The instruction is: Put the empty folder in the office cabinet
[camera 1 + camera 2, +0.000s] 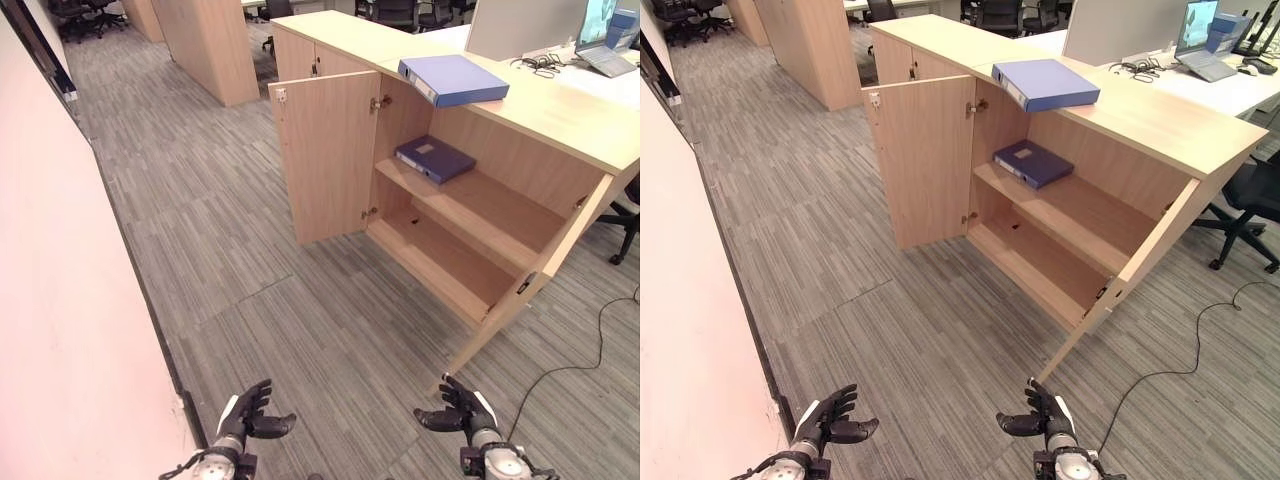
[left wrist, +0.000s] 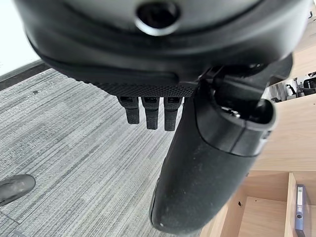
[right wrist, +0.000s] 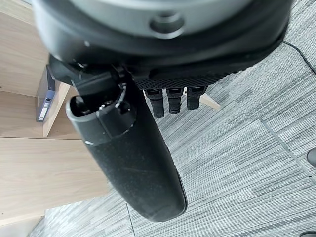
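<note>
On the counter: light blue folder [image 1: 455, 79], flat, above the open cabinet [image 1: 470, 215]
Upper shelf: dark blue folder [image 1: 434, 158], lying flat
Left hand [image 1: 247, 412]: low over carpet; fingers relaxed, empty
Right hand [image 1: 461, 407]: likewise

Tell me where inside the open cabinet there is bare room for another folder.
The bottom shelf is bare across its whole width. The upper shelf is free from the dark blue folder rightward to the right-hand door. Its left end, by the left door, is taken.
</note>
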